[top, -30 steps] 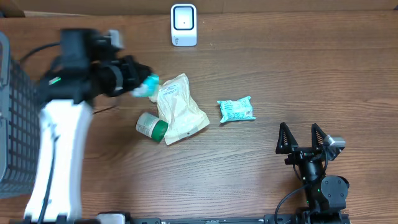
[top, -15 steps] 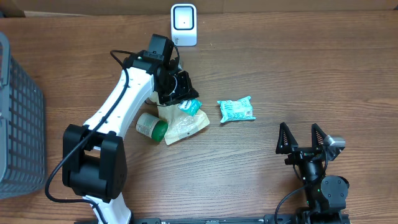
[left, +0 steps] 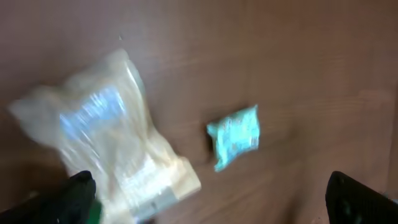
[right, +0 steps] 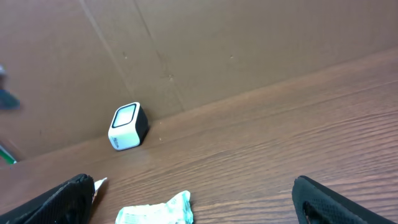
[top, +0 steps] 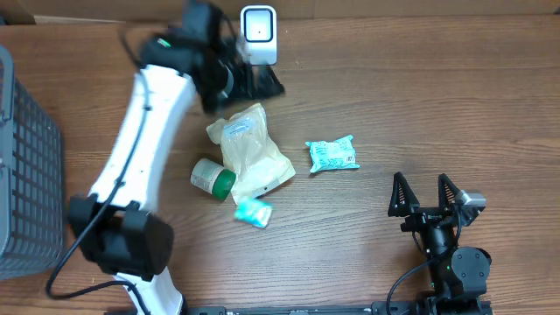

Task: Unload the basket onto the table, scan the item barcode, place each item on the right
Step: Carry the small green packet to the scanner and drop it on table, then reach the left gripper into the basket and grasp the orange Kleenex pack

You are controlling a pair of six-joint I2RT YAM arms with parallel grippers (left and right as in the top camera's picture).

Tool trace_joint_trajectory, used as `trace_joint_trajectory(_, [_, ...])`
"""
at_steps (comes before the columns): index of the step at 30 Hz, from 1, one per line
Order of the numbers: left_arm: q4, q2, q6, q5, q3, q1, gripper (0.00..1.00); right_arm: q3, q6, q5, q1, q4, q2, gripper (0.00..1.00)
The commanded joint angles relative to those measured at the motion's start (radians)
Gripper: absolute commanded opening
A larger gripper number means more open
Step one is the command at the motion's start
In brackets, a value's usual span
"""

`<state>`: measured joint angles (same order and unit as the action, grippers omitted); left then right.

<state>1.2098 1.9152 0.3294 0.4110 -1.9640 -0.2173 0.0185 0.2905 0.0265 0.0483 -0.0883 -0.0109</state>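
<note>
Left claw (top: 262, 84): wide open, empty, beside scanner (top: 258, 35).
Teal packet (top: 252, 211): on table (top: 411, 96), well away from that claw, past pouch (top: 249, 153).
Right claw (top: 422, 185): open, idle.
Progress: blurry, guessing grab plus scan left.

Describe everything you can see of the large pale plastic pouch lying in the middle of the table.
The pale beige, crinkled plastic pouch lies flat on the wooden table, narrow end toward the far edge, with a white printed label near that end. It looks softly filled. The green-lidded round jar rests against its left side, and a small teal packet lies just off its near corner.
</note>
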Motion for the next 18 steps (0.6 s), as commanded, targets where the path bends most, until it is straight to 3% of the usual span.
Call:
trace_joint_trajectory(1, [0.129,-0.014,-0.109,-0.123,-0.276,0.121,1.00,-0.011,-0.003,0.002,0.006,0.007,0.007,1.00])
trace_joint_trajectory(9, [0.343,-0.014,-0.090,-0.330,-0.618,0.466,1.00,-0.011,-0.003,0.002,0.006,0.007,0.007,1.00])
trace_joint_trajectory(18, [0.363,0.027,-0.008,-0.400,-0.629,0.874,1.00,-0.011,-0.003,0.002,0.006,0.007,0.007,1.00])
